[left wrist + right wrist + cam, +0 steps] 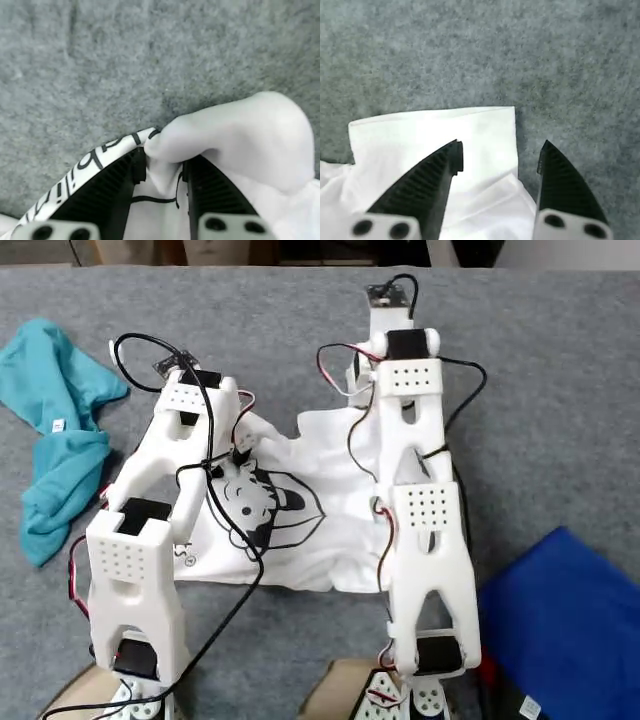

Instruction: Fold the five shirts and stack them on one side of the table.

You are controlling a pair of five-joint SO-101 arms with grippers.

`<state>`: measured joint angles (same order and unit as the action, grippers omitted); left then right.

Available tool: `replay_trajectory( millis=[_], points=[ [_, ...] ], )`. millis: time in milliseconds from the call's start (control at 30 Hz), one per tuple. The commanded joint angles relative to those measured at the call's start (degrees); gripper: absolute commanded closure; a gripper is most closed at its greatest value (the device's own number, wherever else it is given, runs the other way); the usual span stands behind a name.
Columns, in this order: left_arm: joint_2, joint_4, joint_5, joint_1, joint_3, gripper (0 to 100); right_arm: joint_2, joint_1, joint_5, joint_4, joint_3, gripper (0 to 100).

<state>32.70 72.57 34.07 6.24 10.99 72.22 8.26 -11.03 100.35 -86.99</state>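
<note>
At the centre of the table point(560, 370), the white shirt point(310, 540) lies spread with its print up, and 2 arms stand over it. Left gripper point(162, 165): pinched on a bunched fold of the white shirt, just beside the black lettering. Right gripper point(501, 150): spread wide and holding nothing, straddling the edge of a flat white sleeve, with 1 finger over cloth and 1 over bare table. Step in hand, as judged: secure the shirt's far part at 2 points for a fold. To do it well, lower the right gripper until 1 fingertip slides under the sleeve edge, then close on the sleeve alone, not on the body cloth beneath. Grip firmly on the left, since a bunched hold may slip or drag the print askew. Raise both sides to equal height and carry them evenly so the crease runs straight. Teal shirt point(55, 390): crumpled along the left edge, unfolded. Blue shirt point(560, 610): at the near-right corner, and whether it is folded cannot be told. Most of the task appears undone.
</note>
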Motion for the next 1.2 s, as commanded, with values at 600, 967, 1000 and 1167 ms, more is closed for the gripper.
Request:
replay_trajectory(
  millis=[600,967,1000,1167],
  points=[
    [-0.7,-2.4,0.5,0.0,-0.1,85,4.2,-1.3,1.1,-5.3,-0.7,96.5],
    [-0.9,-1.8,0.6,-0.6,-0.1,84,4.4,-6.3,-2.0,-4.4,-8.7,99.4],
    [-1.1,-1.1,0.6,-0.6,0.0,83,4.3,-7.3,-3.3,-4.4,-8.7,99.4],
    [-4.8,7.3,0.6,-1.5,8.8,70,4.1,-12.6,-6.4,-6.7,-8.7,99.4]
  ],
)
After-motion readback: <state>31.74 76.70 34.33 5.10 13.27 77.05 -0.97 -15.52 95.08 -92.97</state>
